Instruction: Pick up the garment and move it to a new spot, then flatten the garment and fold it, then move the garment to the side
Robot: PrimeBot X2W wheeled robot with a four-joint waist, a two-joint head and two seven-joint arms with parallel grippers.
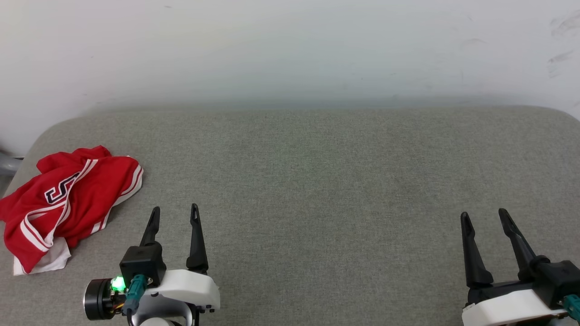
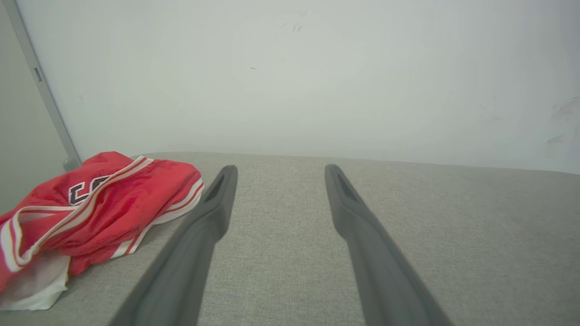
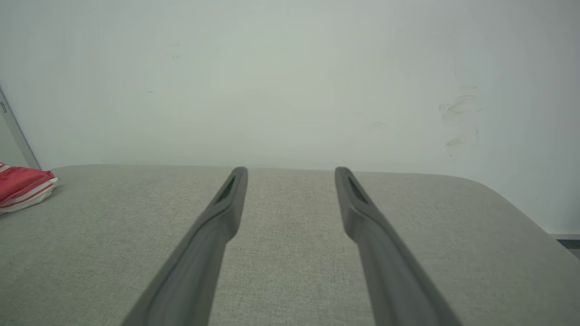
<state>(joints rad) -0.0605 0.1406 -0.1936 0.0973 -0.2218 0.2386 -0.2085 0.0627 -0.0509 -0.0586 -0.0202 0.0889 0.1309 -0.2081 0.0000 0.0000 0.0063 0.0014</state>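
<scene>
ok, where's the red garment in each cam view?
Head view: garment at the left edge, mid-height, crumpled on the grey surface, left of the left gripper.
Left wrist view: lower left.
Right wrist view: far left edge, mid-height.
Shared landmark: the surface's far edge against the white wall.

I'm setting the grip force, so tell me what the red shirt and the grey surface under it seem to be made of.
The garment looks like a soft, matte knit, perhaps synthetic jersey: it lies crumpled in loose folds. The grey surface looks like woven upholstery fabric, matte: a fine flecked weave shows, and its rounded corners hint at padding.
</scene>
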